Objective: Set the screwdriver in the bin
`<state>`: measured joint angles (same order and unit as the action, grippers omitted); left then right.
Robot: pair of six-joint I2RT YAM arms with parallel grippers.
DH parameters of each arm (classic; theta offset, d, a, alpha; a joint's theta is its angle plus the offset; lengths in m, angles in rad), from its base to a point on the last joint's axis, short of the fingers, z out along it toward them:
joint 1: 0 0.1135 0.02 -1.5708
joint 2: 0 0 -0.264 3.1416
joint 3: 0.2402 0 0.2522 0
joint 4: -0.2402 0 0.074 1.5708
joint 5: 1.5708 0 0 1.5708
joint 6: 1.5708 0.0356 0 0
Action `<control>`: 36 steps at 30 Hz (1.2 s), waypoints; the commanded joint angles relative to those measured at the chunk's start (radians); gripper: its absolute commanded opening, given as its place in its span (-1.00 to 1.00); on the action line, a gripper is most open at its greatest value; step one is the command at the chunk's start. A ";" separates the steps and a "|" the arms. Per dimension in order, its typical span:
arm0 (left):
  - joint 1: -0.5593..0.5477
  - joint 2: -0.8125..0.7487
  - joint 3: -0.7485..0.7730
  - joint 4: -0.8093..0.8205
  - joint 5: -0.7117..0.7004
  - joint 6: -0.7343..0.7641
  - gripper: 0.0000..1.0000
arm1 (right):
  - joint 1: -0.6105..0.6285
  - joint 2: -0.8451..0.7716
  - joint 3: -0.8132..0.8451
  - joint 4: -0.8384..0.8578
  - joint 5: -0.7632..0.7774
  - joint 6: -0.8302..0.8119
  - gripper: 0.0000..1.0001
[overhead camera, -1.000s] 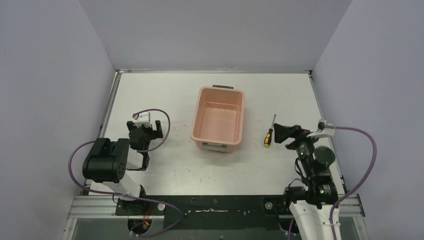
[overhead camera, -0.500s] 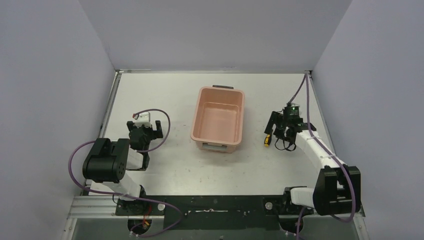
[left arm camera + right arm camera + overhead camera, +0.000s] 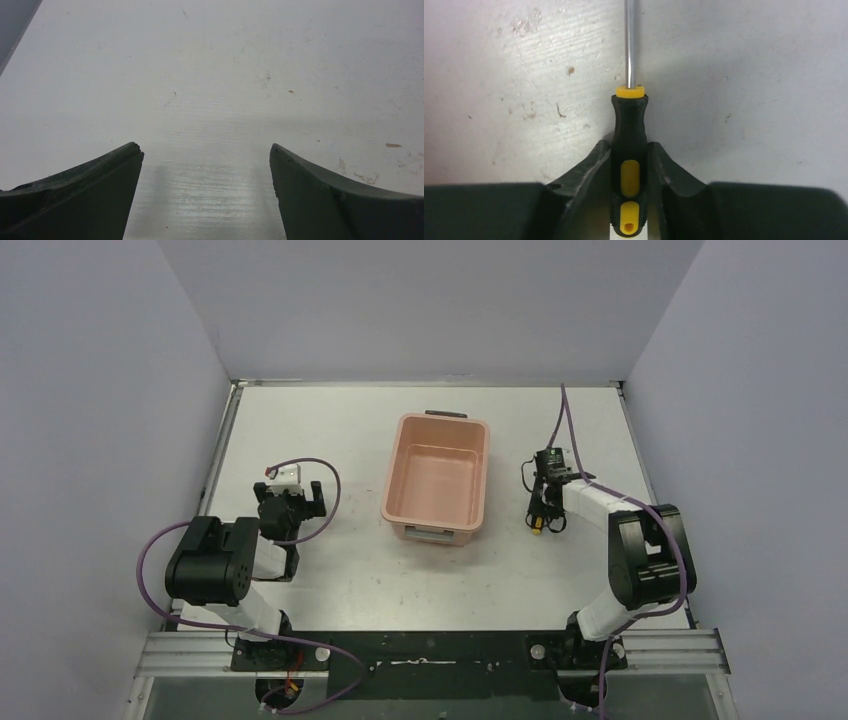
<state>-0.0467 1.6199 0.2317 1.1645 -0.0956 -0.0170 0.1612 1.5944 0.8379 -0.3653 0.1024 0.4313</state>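
Our right gripper (image 3: 629, 156) is clamped on the screwdriver (image 3: 629, 117). In the right wrist view, its 2 dark fingers (image 3: 589, 172) press against either side of the black handle, where 2 yellow inserts show between them. A yellow collar caps the front of the handle. From it, the thin metal shaft runs straight away from us to the top edge of the view. The tool lies on the white, scuffed table (image 3: 330, 430).

From the top view, we see the screwdriver outside the bin (image 3: 442, 419), on the table just to the right of the bin's right long wall and apart from it. The yellow butt of the handle peeks out at the near side of the gripper. The salmon-pink bin stands near the middle of the table, with a dark handle showing at its far short end.

Our right arm reaches forward from the near right corner, trailing a purple cable (image 3: 563, 415). Well apart on the left, our left arm is folded near its base. The left gripper (image 3: 204, 150) is spread wide, with only table surface showing between its 2 fingers.
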 commanded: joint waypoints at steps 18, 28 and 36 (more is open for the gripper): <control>-0.002 -0.007 0.017 0.060 0.015 0.002 0.94 | 0.546 -0.334 0.531 -0.329 0.266 0.163 -1.00; -0.002 -0.007 0.016 0.060 0.015 0.002 0.94 | 0.706 0.041 0.594 -0.231 0.271 0.143 -1.00; -0.002 -0.008 0.017 0.060 0.015 0.003 0.94 | 0.661 0.251 0.563 -0.181 0.209 0.173 -1.00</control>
<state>-0.0467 1.6199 0.2317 1.1648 -0.0952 -0.0170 0.8497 1.8343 1.4071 -0.6174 0.3157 0.5701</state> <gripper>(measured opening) 0.971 0.271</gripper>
